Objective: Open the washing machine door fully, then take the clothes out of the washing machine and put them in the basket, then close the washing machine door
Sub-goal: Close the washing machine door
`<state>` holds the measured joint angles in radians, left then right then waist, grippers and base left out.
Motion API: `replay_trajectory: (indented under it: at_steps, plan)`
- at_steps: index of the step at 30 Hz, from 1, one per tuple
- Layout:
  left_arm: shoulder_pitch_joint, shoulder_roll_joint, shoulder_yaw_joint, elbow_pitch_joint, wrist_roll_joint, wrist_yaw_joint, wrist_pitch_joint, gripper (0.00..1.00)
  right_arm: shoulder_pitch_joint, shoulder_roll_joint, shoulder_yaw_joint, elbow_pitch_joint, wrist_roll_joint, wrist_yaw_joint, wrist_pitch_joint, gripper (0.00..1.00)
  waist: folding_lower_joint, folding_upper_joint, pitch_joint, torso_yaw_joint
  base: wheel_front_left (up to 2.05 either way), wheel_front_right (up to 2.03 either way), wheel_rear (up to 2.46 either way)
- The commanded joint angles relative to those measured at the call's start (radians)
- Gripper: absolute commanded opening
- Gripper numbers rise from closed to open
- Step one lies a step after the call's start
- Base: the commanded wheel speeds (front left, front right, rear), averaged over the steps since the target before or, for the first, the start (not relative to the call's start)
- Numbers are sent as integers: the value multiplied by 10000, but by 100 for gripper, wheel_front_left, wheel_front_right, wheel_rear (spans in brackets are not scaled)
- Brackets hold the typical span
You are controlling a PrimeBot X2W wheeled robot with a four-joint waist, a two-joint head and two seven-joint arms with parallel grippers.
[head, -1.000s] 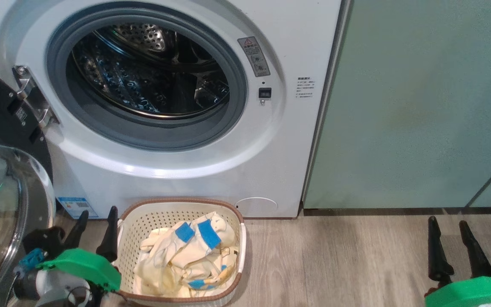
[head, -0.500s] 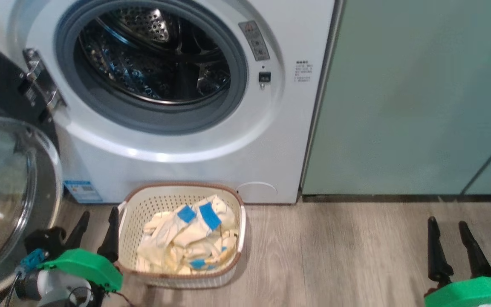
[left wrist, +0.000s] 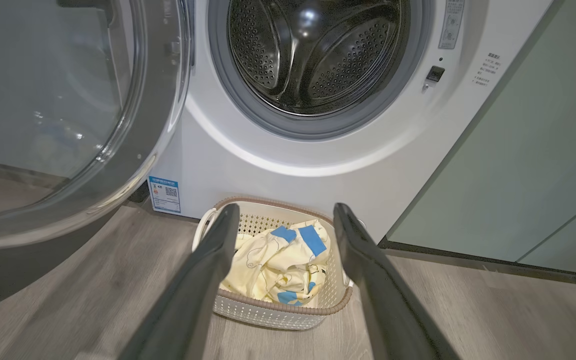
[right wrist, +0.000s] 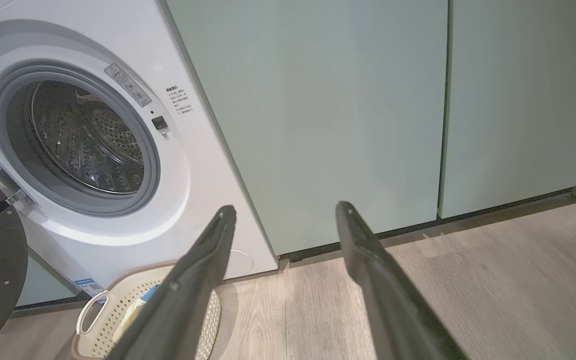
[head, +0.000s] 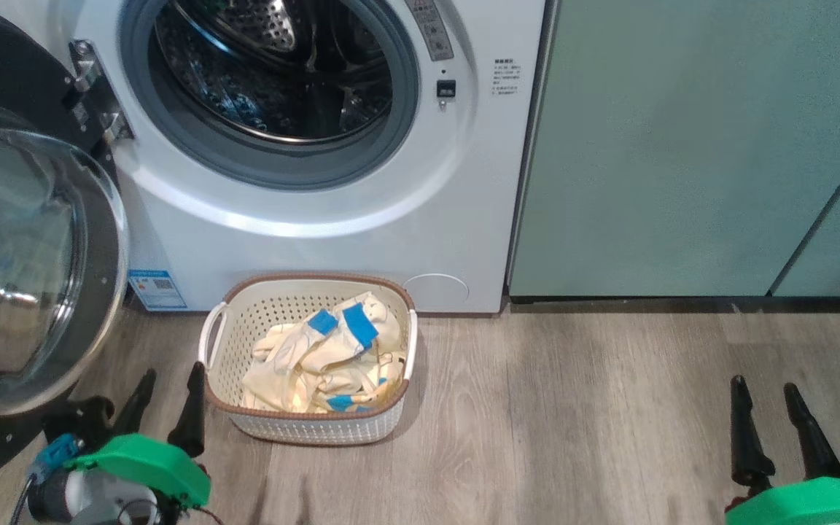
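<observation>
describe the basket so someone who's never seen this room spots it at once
Find the big white washing machine with its round door swung open to the left. On the wood floor right in front of it sits the basket. It is small, cream and perforated with a brown rim, holding cream clothes with blue patches.
</observation>
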<state>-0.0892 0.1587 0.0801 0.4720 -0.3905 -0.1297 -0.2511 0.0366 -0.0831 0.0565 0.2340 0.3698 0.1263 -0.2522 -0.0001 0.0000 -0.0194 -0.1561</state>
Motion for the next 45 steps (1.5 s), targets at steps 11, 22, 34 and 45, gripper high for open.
replay_trajectory:
  at_steps: [11, 22, 34, 45]
  plan:
    - [-302, 223, 355, -461, -4, -10, -107, 100, -227, -102, 162, -295, 71, 44, -96, 100, 1, 0, -28, 63, -9, 9, 0]
    - [-399, 63, 477, -466, 197, -9, -107, 100, -208, -26, 94, -313, 89, 44, -96, 100, 1, 0, -22, 707, 0, 0, 0]
    - [-557, -38, 889, -332, 372, 20, -107, 100, -323, 57, 175, -307, 113, 44, -96, 100, 1, 0, 29, 2359, 0, 0, 0]
    - [-715, -149, 1139, -411, 488, 6, -107, 100, -562, 132, 195, -320, 126, 44, -96, 100, 1, 0, 150, 4298, 0, 0, 0]
